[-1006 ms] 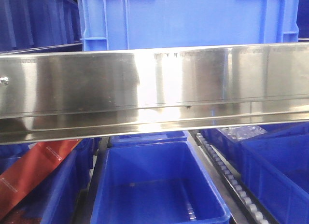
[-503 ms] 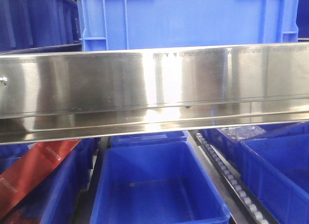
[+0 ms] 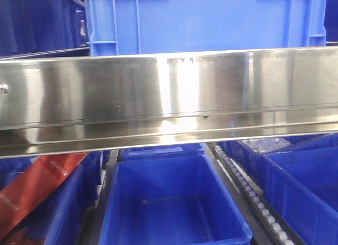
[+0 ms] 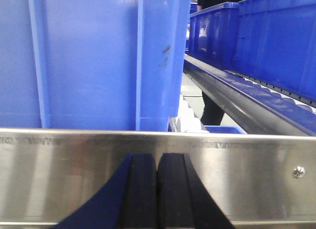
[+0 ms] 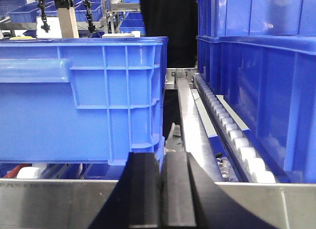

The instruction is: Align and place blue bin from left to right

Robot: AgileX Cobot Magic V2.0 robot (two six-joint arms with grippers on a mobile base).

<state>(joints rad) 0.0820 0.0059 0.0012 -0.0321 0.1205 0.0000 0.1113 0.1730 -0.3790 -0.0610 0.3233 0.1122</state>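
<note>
The blue bin (image 3: 206, 20) stands on the upper shelf behind a steel front rail (image 3: 169, 97). In the left wrist view its ribbed wall (image 4: 89, 61) fills the left and centre, just beyond the rail. My left gripper (image 4: 158, 160) is shut with nothing between its fingers, low in front of the rail. In the right wrist view the bin (image 5: 84, 100) sits at the left. My right gripper (image 5: 161, 160) is shut and empty, near the bin's lower right corner. Neither gripper shows in the front view.
Dark blue bins (image 5: 261, 86) stand stacked on the right beside a roller track (image 5: 232, 135). More bins (image 4: 256, 36) line the right shelf. Below the rail lie an open blue bin (image 3: 174, 203), a red package (image 3: 37, 187) and a roller track (image 3: 253, 197).
</note>
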